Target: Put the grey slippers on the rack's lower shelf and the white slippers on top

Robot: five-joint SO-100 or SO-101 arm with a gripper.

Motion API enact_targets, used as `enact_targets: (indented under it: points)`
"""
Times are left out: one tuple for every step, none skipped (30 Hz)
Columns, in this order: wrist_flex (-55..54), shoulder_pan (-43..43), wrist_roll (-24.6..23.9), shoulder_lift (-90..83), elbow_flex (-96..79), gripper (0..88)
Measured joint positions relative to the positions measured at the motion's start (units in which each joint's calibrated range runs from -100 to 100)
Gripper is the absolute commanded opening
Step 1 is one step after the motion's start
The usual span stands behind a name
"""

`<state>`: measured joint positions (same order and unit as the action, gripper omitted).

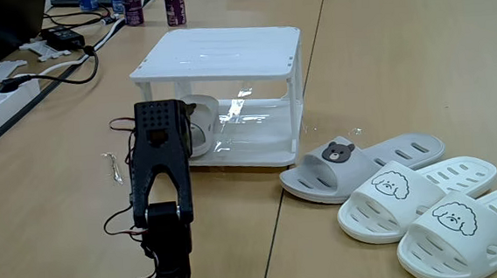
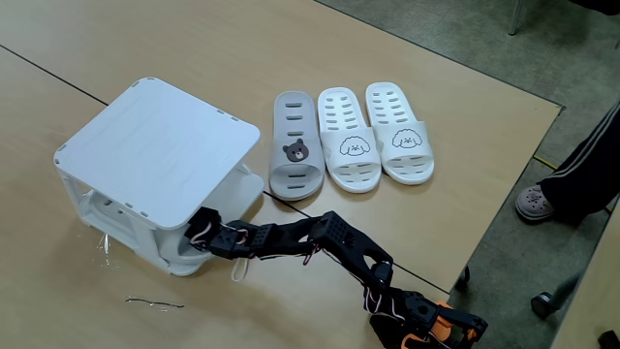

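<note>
Both fixed views show the rack (image 1: 219, 93) on a wooden table (image 1: 384, 68), with one grey slipper (image 1: 202, 125) already on the lower shelf (image 1: 262, 138), toward its left end in the view from behind the arm. The gripper (image 1: 191, 130) reaches in between the tiers at that slipper; its fingers are closed, but whether they pinch it cannot be told, since the arm's black body and the top (image 2: 160, 150) hide them. The top tier carries nothing.

The other grey slipper (image 2: 295, 145) lies on the table just beside the rack, bear face up. Touching it, the two white slippers (image 2: 373, 136) lie side by side in a row, dog faces up.

The arm (image 2: 320, 242) stretches low across the table from its base at the near edge, red and black wires looping along it. In the view from behind the arm, a power strip (image 1: 0, 95) with cables lies at the far left and dark bottles (image 1: 173, 4) stand beyond the rack. In the high view, a person's shoe (image 2: 535, 202) and dark trouser leg show on the floor past the table's edge.
</note>
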<state>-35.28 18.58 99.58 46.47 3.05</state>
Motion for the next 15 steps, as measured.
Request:
enact_targets:
  points:
    - [1.9, 0.0, 0.0, 1.6, 3.8, 0.8]
    - [3.6, 0.0, 0.0, 3.1, 7.3, 0.8]
    - [5.1, 0.0, 0.0, 4.2, 10.0, 1.3]
    - [5.7, 0.0, 0.0, 4.9, 11.8, 2.1]
    - [5.8, 0.0, 0.0, 5.3, 12.8, 5.6]
    - [6.0, 0.0, 0.0, 5.4, 13.0, 12.8]
    - [6.0, 0.0, 0.0, 5.4, 13.0, 21.6]
    - [6.0, 0.0, 0.0, 5.4, 13.0, 29.4]
    - [6.0, 0.0, 0.0, 5.4, 13.0, 35.7]
    - [6.0, 0.1, 0.0, 5.4, 13.1, 40.2]
    - [6.0, 0.3, 0.0, 5.4, 13.1, 43.0]
    - [6.0, 0.3, 0.0, 5.4, 12.9, 44.5]
    - [5.9, 0.2, 0.0, 4.5, 10.6, 44.5]
    - [5.8, 0.2, 0.1, 3.1, 8.9, 44.5]
    - [5.8, 0.1, 0.1, 0.4, 6.1, 44.4]
